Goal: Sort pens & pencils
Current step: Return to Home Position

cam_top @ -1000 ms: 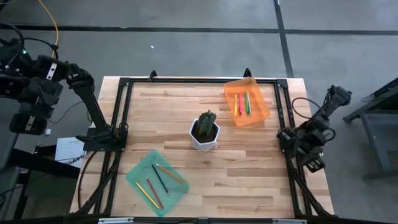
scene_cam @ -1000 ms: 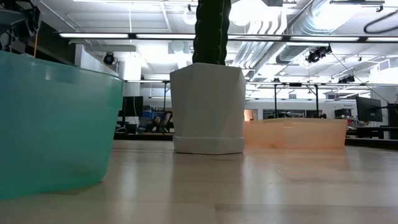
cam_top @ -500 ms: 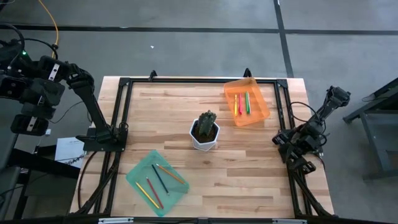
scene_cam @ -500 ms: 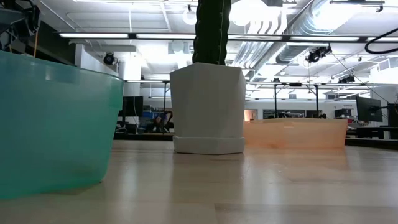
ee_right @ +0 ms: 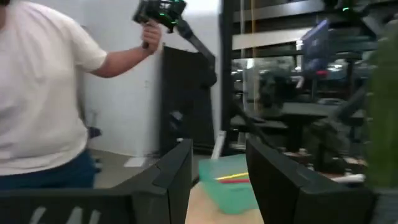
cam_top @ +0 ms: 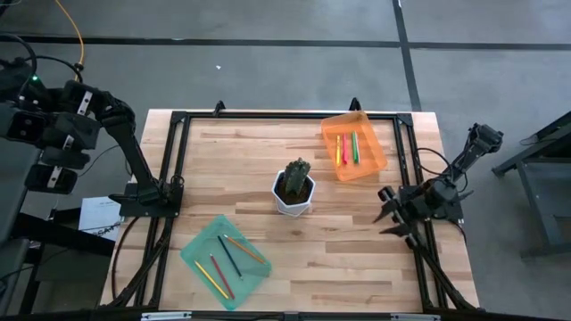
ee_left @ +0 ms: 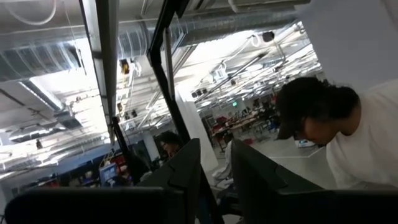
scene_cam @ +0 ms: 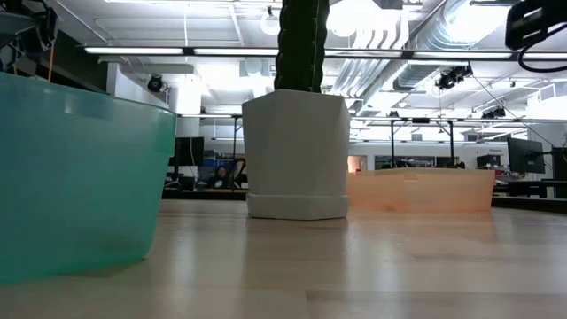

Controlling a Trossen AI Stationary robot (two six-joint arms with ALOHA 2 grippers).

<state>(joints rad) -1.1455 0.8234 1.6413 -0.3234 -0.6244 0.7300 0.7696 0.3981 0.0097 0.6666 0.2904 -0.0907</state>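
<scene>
The right jaws stand parted and hold nothing: in the right wrist view the two dark fingers (ee_right: pixel 177 174) frame an empty gap. They hang at the tip of the right arm (cam_top: pixel 446 183), folded low over the right edge of the counter (cam_top: pixel 357 259). The left jaws are parted more narrowly, also with nothing between the fingers (ee_left: pixel 186 168). The left arm (cam_top: pixel 67 125) carries them high, outside the counter's left edge and aimed out into the room.

Nothing of the task lies loose on the counter. The pens (cam_top: pixel 346 147) rest side by side in the orange tray (cam_top: pixel 370 153), near the right jaws and off to one side of their line, toward the counter's far edge. Their long axes run with the tray's length, crosswise to the way those jaws point. The pencils (cam_top: pixel 227 259) lie in the teal tray (cam_top: pixel 219 230), well apart from the right jaws and roughly ahead of them across the counter. That tray shows through their gap (ee_right: pixel 233 186). It sits closer to the left arm's base, though the left jaws face away from it. The pencils' long axes run on a shared diagonal. A potted cactus (cam_top: pixel 294 198) stands between the two trays.

The sorting looks finished, so the coming move seems to be only a retreat to rest. It calls for no approach to either tray.
</scene>
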